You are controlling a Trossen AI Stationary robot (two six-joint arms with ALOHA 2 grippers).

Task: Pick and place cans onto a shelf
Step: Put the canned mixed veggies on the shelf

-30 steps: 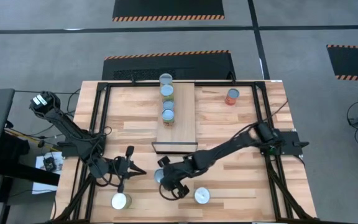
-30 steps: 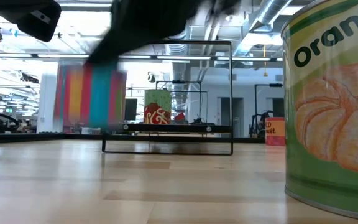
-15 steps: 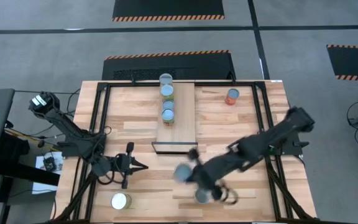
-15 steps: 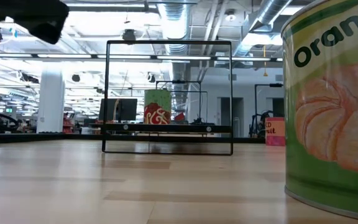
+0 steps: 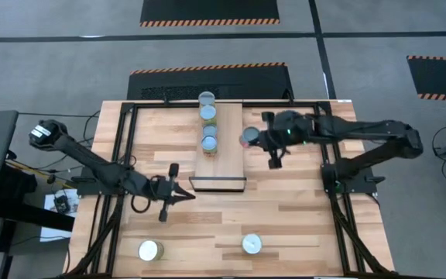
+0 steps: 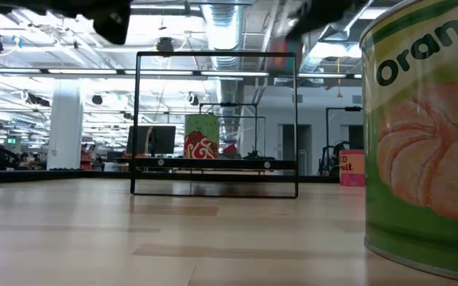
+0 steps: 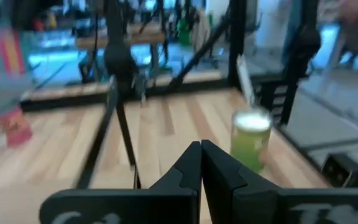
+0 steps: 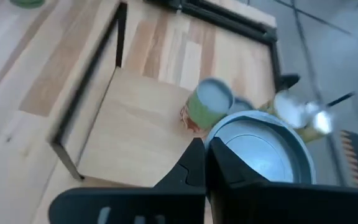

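Right gripper is gripping a silver-topped can above the light-wood shelf board's edge; an off-edge release risks toppling it. Left gripper, jaws closed, is moving.

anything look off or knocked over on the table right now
Nothing stands out. Four cans stand in a tidy row on the shelf; the loose cans on the table look upright. The right gripper holds a can by the shelf's edge.

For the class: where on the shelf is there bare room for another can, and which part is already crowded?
The shelf is bare along its right half and near its front edge. Its left half is crowded: four cans stand there in a row.
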